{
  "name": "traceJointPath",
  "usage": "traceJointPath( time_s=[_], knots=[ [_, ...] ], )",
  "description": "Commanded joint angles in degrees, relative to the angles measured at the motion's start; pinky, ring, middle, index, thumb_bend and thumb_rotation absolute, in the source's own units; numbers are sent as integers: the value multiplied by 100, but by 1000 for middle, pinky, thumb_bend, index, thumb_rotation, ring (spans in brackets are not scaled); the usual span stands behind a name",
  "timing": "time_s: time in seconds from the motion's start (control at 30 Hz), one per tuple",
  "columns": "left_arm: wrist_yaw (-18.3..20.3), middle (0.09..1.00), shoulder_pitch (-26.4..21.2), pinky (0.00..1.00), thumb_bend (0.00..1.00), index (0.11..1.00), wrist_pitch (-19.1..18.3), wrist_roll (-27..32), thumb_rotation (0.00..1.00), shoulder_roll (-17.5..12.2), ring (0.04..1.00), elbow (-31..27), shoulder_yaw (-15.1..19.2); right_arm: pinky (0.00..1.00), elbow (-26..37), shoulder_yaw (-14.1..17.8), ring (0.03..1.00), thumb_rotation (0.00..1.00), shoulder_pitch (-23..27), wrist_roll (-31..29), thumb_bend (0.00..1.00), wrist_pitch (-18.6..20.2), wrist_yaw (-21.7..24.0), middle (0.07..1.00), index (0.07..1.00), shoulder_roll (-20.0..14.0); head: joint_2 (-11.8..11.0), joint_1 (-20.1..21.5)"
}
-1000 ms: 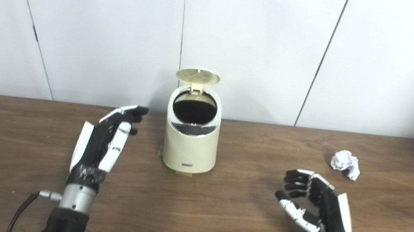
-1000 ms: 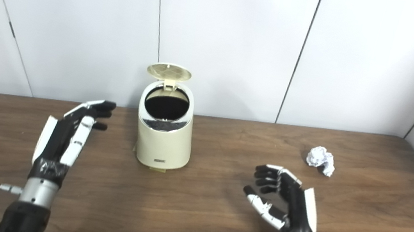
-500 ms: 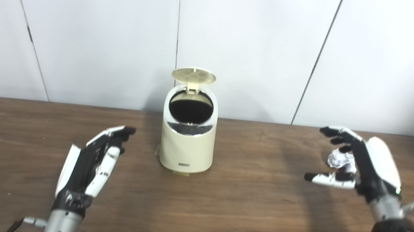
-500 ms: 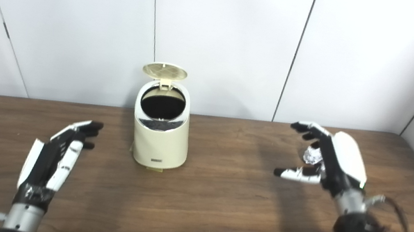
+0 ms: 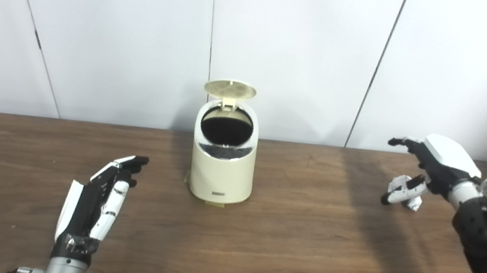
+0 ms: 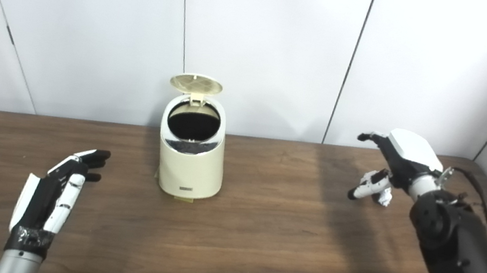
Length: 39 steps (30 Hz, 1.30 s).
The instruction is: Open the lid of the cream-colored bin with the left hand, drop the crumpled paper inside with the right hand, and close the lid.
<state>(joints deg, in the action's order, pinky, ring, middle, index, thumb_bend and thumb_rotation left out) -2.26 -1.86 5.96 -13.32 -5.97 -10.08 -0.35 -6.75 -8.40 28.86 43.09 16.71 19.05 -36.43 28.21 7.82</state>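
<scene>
On table (image 5: 257,236), bin (image 5: 222,167) open, dark inside

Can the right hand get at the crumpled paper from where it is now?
Probably yes. The right hand is part open right over the crumpled paper, fingers above it, and nothing lies between them on the table.

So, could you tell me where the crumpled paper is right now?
The paper lies on the table's far right, well right of the open bin, beneath the right robot hand.
</scene>
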Motion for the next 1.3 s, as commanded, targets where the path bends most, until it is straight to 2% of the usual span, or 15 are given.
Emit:
traceJointPath(
  time_s=[0.0, 0.2, 0.33, 0.4, 0.6, 0.8, 1.0, 1.1, 1.27],
  knots=[
    [-73, 813, -55, 734, 359, 790, 230, 0, 942, -3, 809, -60, 21, 670, -41, -50, 853, 179, 410, 135, 948, 128, 94, 890, 846, -191, 3, 6],
    [-65, 810, 88, 747, 348, 792, 181, 66, 946, 38, 815, -114, 40, 669, -717, -377, 865, 188, 799, 285, 917, 322, 276, 915, 851, -223, 34, -37],
    [-98, 807, 181, 745, 338, 791, 76, -7, 955, 91, 811, -200, 59, 624, -1304, -579, 837, 211, 1022, 337, 927, 162, 160, 901, 841, -271, 48, -74],
    [-117, 803, 207, 741, 334, 788, 72, -46, 957, 110, 806, -208, 73, 635, -1479, -623, 830, 216, 1070, 324, 927, 112, 85, 888, 838, -279, 55, -75],
    [-180, 800, 248, 739, 333, 788, 65, -134, 974, 180, 799, -218, 124, 649, -1593, -608, 829, 207, 1082, 186, 896, 152, 172, 895, 845, -259, 60, -55],
    [-173, 807, 264, 741, 334, 793, 73, -144, 992, 187, 805, -222, 145, 693, -1797, -587, 867, 187, 1105, -50, 883, 149, 275, 920, 845, -257, 83, -48],
    [-197, 804, 254, 745, 330, 790, 103, -107, 976, 202, 802, -201, 149, 655, -2066, -622, 804, 170, 1169, -229, 877, -129, 227, 881, 835, -302, 88, -53],
    [-203, 802, 256, 739, 332, 788, 82, -114, 975, 205, 801, -208, 139, 637, -2257, -594, 771, 117, 1187, -348, 873, -300, 151, 867, 827, -307, 94, -60],
    [-218, 804, 259, 737, 332, 789, 77, -156, 982, 211, 801, -229, 131, 713, -2401, -708, 836, 103, 1216, -331, 861, -371, 184, 887, 806, -337, 97, -76]
  ],
)
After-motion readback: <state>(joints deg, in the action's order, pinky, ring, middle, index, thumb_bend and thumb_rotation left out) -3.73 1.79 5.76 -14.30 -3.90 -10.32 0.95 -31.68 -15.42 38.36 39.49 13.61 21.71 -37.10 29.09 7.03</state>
